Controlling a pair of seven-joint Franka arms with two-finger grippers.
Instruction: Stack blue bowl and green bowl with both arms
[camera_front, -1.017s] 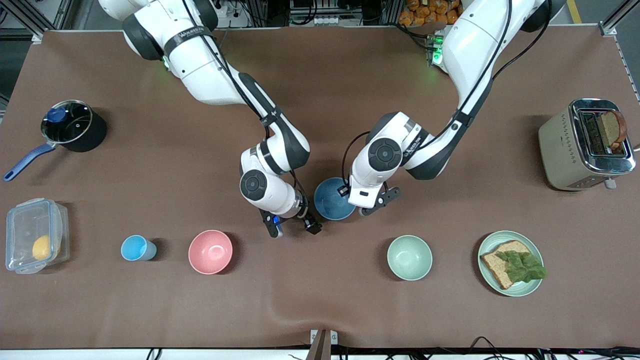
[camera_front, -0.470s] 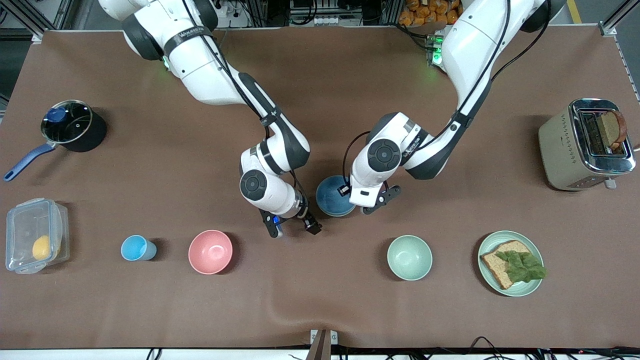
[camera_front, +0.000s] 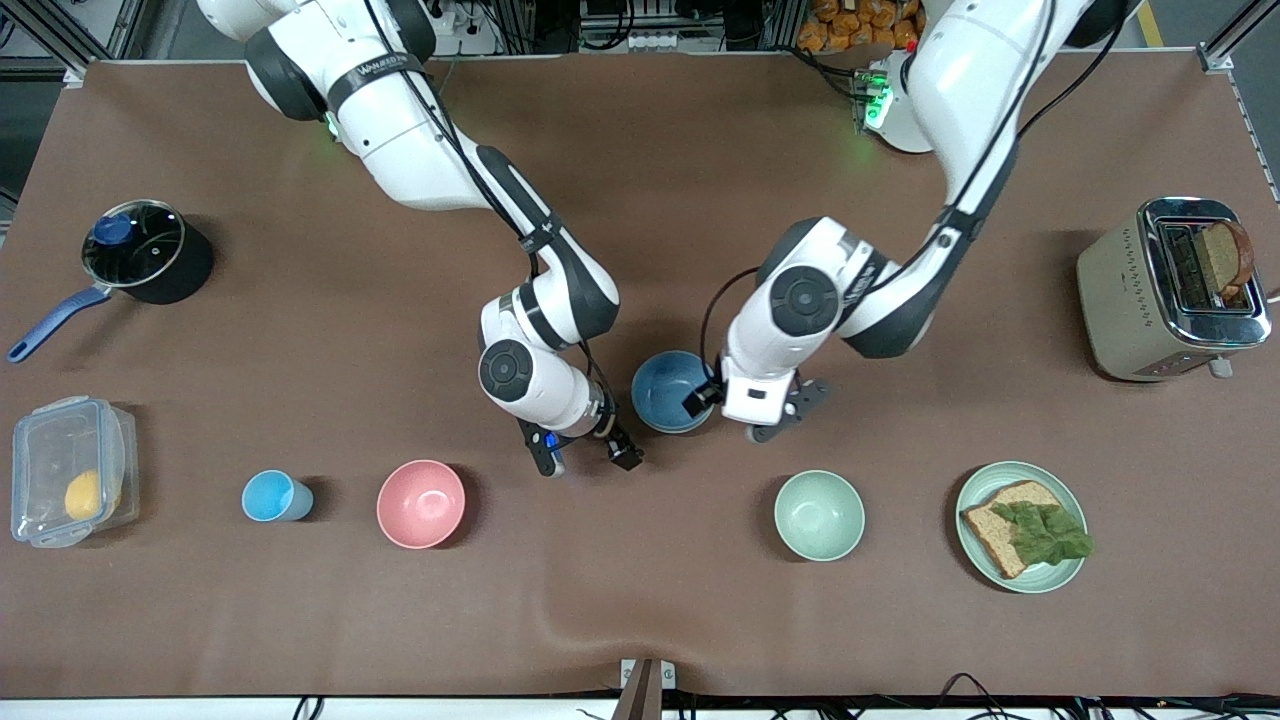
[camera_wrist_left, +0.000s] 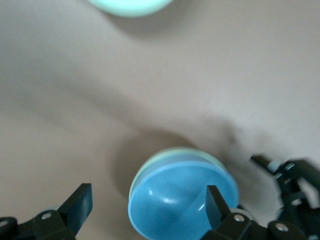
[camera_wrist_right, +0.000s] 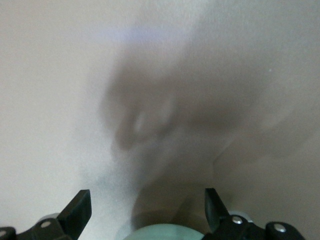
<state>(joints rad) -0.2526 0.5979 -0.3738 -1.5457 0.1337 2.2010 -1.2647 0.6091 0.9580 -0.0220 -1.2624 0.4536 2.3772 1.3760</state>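
The blue bowl (camera_front: 668, 390) stands upright at mid-table between the two hands. In the left wrist view the blue bowl (camera_wrist_left: 180, 200) sits nested in the green bowl (camera_wrist_left: 141, 169), of which only a thin pale rim shows. My left gripper (camera_front: 745, 405) is open over the edge of the stack toward the left arm's end, and it also shows in the left wrist view (camera_wrist_left: 147, 200). It holds nothing. My right gripper (camera_front: 585, 452) is open and empty just above the cloth beside the stack, toward the right arm's end, and it also shows in the right wrist view (camera_wrist_right: 147, 200).
A mint bowl (camera_front: 819, 515) and a plate with bread and lettuce (camera_front: 1070, 570) lie nearer the camera. A pink bowl (camera_front: 421, 503), a sky-blue cup (camera_front: 272, 496), a plastic box (camera_front: 65, 470) and a pot (camera_front: 140, 250) lie toward the right arm's end. A toaster (camera_front: 1170, 290) stands toward the left arm's end.
My left gripper has let go of the blue bowl's rim and shifted toward the left arm's end. The bowl tipped, then settled upright. The right arm has not moved.
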